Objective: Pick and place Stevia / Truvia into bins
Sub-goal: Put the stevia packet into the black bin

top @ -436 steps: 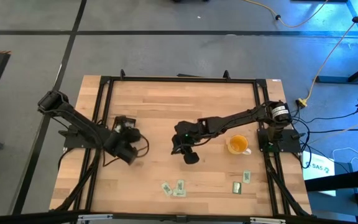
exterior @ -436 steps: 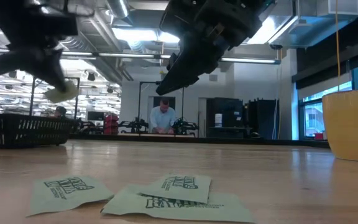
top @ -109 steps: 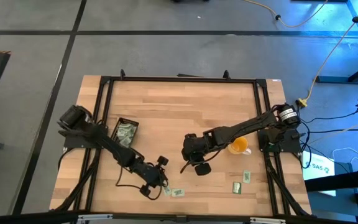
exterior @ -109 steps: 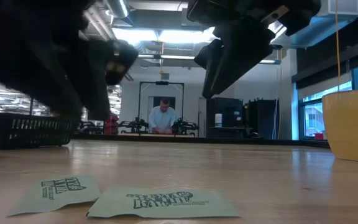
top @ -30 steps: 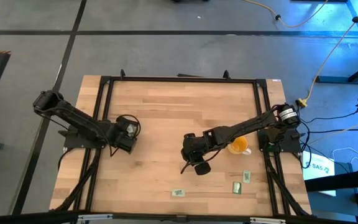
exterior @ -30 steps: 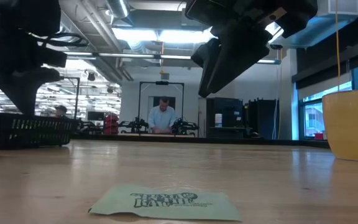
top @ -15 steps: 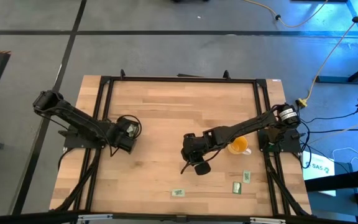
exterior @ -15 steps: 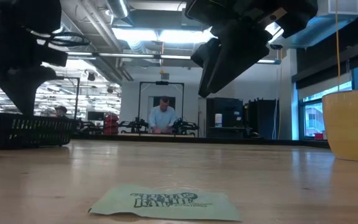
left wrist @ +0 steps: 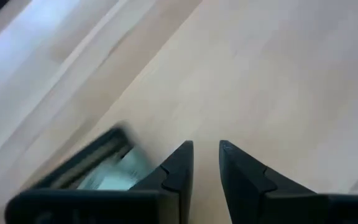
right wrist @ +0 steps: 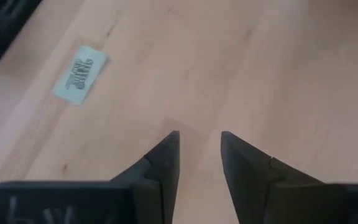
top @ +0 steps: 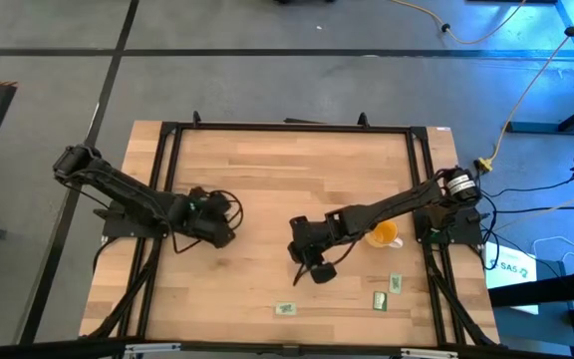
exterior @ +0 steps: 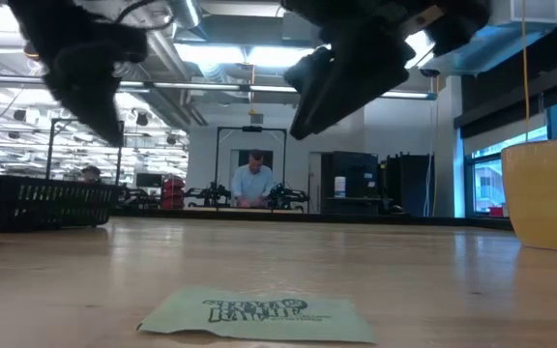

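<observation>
One pale green sachet (top: 285, 310) lies flat near the table's near edge; it also shows in the low view (exterior: 259, 314) and the right wrist view (right wrist: 79, 74). Two more sachets (top: 379, 299) (top: 395, 283) lie flat at the near right. The black tray (exterior: 37, 203) stands at the left, with sachets inside in the left wrist view (left wrist: 101, 171); my left arm hides most of it from above. My left gripper (top: 222, 224) hangs open and empty just right of the tray. My right gripper (top: 307, 269) hangs open and empty above mid-table.
A yellow cup (top: 381, 232) stands at the right, beside my right arm, and shows in the low view (exterior: 549, 193). Bare wood lies between the two grippers and toward the far edge. A black frame (top: 287, 127) borders the table.
My left gripper has gone from above the tray toward the table's right edge, out over bare wood. My right gripper has shifted a little toward the table's left. The sachets on the table have not moved.
</observation>
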{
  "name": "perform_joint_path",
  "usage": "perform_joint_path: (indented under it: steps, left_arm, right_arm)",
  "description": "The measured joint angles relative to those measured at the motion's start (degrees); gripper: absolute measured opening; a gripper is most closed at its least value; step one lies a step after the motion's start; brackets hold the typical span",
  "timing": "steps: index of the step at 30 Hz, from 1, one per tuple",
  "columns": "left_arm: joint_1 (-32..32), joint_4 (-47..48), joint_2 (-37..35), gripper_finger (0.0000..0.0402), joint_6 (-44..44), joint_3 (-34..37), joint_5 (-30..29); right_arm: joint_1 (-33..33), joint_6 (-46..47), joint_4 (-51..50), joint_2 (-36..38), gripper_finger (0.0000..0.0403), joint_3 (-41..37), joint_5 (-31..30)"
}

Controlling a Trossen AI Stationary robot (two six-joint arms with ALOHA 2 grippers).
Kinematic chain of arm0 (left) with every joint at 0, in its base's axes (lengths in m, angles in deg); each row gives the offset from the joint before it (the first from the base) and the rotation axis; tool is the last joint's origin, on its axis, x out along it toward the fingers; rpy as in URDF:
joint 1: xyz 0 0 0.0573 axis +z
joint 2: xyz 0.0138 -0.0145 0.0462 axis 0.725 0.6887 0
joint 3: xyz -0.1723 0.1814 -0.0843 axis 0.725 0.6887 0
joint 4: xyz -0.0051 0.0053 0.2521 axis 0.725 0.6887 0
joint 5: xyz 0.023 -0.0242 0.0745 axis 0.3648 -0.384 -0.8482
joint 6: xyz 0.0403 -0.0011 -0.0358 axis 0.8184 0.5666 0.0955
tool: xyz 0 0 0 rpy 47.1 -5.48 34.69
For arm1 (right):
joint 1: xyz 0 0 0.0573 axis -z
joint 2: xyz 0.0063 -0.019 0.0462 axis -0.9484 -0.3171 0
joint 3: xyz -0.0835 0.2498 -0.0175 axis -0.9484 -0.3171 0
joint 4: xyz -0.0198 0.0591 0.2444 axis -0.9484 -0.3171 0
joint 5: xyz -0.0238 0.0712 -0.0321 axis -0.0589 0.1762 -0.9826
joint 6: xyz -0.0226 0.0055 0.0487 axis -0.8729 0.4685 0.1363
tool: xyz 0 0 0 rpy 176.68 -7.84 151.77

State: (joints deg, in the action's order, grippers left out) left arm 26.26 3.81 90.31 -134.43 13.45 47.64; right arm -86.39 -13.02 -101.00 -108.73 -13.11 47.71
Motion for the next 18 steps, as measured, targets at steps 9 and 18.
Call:
perform_joint_path:
  steps: [9, 18]
  left_arm:
    - [-0.42, -24.67, -0.04, 0.0070, 22.32, 0.78, -0.86]
    - [-5.16, -42.01, 0.05, 0.0066, 31.55, 6.73, 3.53]
  right_arm:
    - [-7.64, 1.49, 5.49, -1.96, 0.0120, 0.04, -7.82]
    - [-13.82, 10.60, 15.80, -8.60, 0.0120, 0.02, -8.26]
